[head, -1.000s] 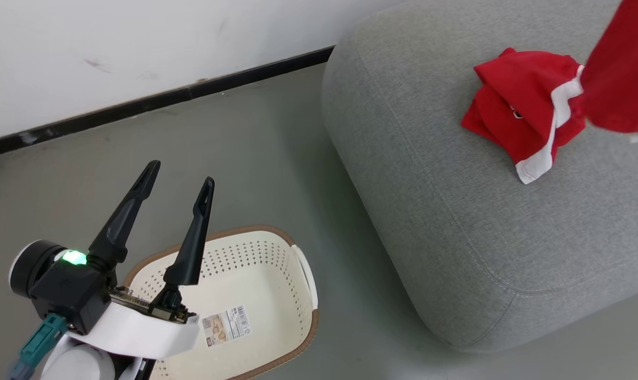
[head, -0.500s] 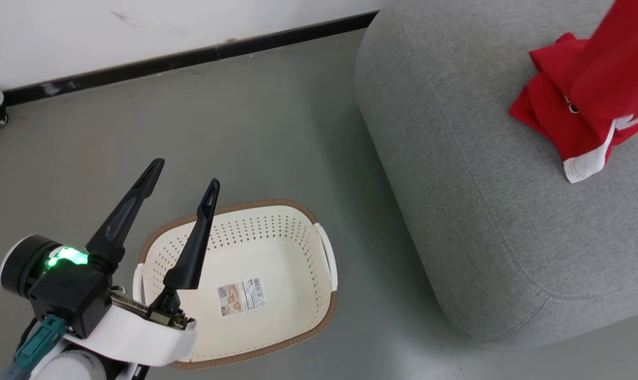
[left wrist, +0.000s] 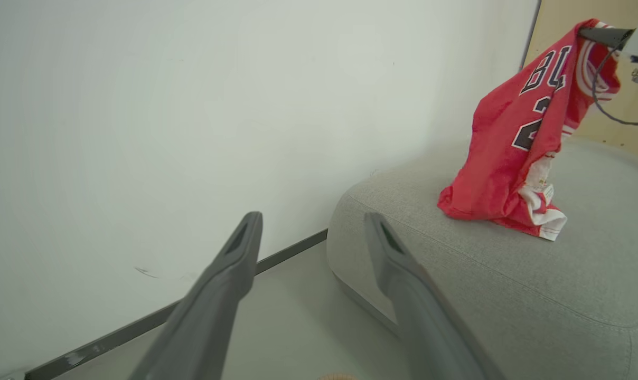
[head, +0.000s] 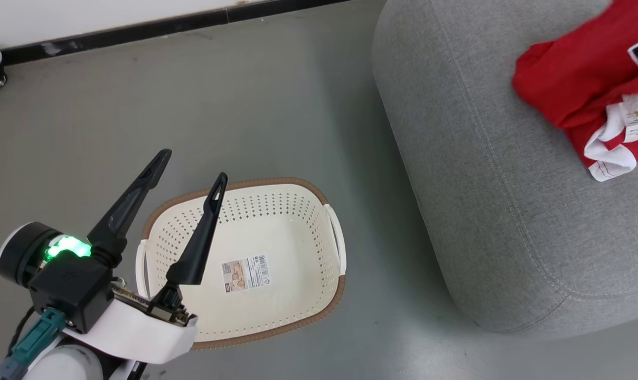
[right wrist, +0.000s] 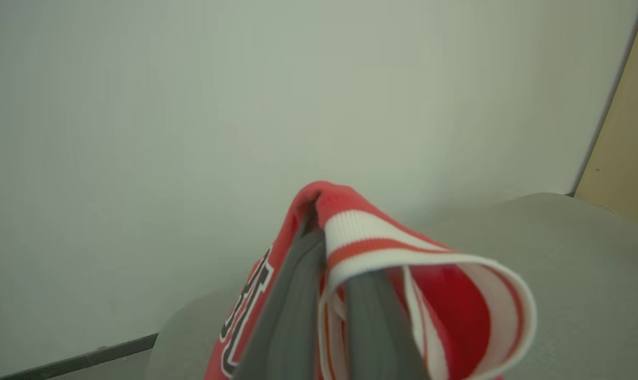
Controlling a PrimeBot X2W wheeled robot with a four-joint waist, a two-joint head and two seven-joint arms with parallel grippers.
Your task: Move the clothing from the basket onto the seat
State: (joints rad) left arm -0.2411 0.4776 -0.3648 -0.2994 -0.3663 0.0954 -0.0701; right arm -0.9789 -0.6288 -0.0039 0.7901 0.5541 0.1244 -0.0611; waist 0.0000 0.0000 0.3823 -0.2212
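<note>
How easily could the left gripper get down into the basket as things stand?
Probably easily: the left gripper hangs open over the left side of the basket, the basket's top is open, and I see nothing between them.

**Basket on floor, clothing on seat**

In the head view the basket (head: 292, 211) stands on the floor (head: 245, 105) at 6 o'clock. The seat (head: 482, 211) is apart from it toward 3 o'clock. The clothing (head: 578, 89) rests on the seat's top at 2 o'clock, its upper end hanging from the right pincer (right wrist: 324, 253). The left pincer (head: 194, 164) sits at 8 o'clock, overlapping the basket's left rim. The baseboard (head: 139, 32) runs along 12 o'clock.
</note>
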